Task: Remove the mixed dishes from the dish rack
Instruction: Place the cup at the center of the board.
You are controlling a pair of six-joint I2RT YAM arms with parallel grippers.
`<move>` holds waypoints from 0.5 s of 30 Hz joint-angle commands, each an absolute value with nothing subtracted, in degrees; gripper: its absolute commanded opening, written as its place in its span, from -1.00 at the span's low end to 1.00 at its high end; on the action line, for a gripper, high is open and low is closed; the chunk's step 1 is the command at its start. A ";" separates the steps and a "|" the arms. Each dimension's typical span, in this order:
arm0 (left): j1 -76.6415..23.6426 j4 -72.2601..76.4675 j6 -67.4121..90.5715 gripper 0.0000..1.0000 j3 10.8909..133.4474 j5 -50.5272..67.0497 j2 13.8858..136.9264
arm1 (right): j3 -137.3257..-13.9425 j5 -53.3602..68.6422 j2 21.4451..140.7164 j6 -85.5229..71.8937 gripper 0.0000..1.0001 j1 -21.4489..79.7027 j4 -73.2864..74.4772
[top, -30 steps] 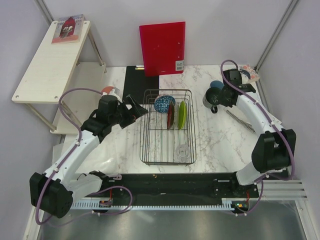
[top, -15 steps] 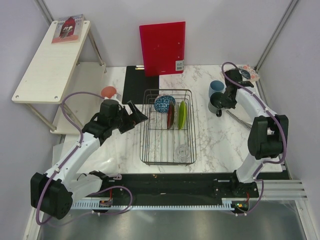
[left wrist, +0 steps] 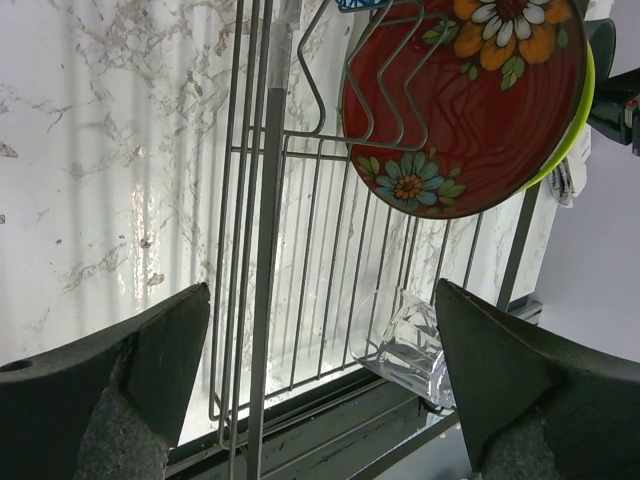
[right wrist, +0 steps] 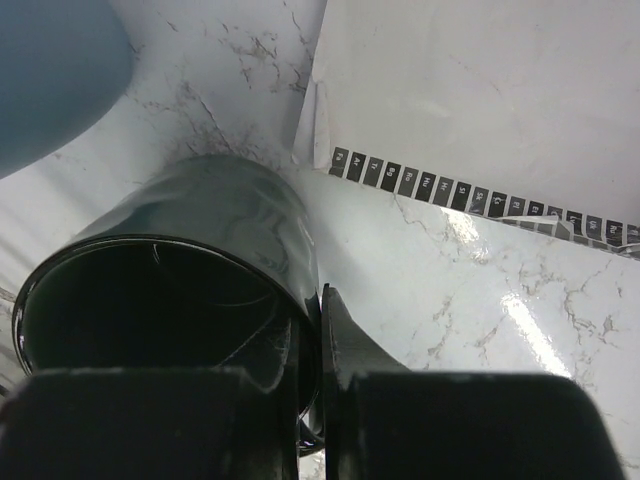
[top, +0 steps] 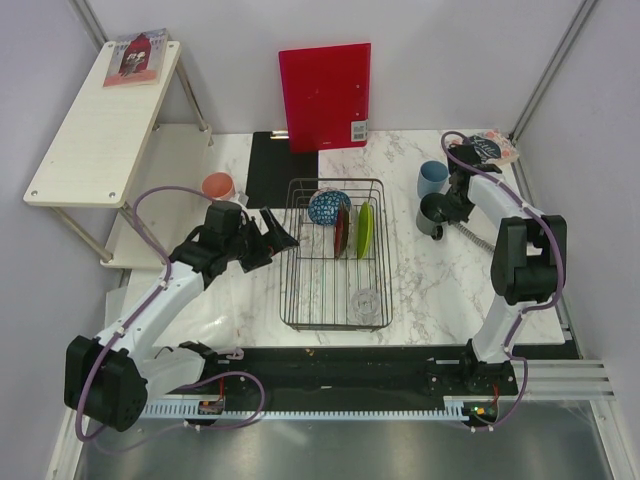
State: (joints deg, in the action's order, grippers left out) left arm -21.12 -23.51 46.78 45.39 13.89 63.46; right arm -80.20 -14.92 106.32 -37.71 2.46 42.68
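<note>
The black wire dish rack (top: 297,290) holds the blue patterned bowl (top: 328,207), dark red plate (top: 342,230), lime-green dish (top: 366,230) and, lying at its near end, the clear glass (top: 368,300). My left gripper (top: 277,235) is open and empty at the rack's left rim; its wrist view shows the rack wire (left wrist: 268,230), red plate (left wrist: 470,110) and glass (left wrist: 415,335). The pink cup (top: 217,187) stands left of the rack. My right gripper (top: 445,212) is shut on the rim of the dark grey mug (right wrist: 180,250), next to the light blue cup (top: 433,177). I cannot make out a clear glass plate.
A red board (top: 325,95) leans on the back wall behind a flat black mat (top: 270,165). A wooden shelf (top: 100,120) with a book (top: 135,55) stands at far left. A printed packet (top: 495,148) lies at the back right corner.
My left gripper has moved down a little by the rack. My right gripper has carried the dark grey mug a little nearer, beside the light blue cup.
</note>
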 commanded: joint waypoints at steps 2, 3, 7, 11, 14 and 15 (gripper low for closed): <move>-21.09 -22.76 43.60 0.99 45.53 15.03 63.19 | -80.95 -13.10 106.36 -38.23 -0.52 2.20 39.20; -21.09 -22.76 43.51 0.99 45.61 14.86 63.11 | -80.51 -12.92 105.91 -38.23 -0.43 2.20 38.76; -21.09 -22.94 43.07 0.99 45.88 14.50 63.54 | -79.19 -10.20 101.70 -38.41 0.00 2.29 38.58; -21.09 -22.94 43.07 0.99 45.97 14.50 64.34 | -77.43 -9.58 95.56 -38.15 0.40 2.37 38.06; -21.09 -23.03 42.98 0.99 45.88 14.41 64.51 | -76.12 -8.97 90.38 -37.79 0.53 2.63 39.20; -21.09 -23.03 42.98 0.99 45.88 14.33 64.25 | -75.77 -8.36 88.87 -37.88 0.56 3.33 39.20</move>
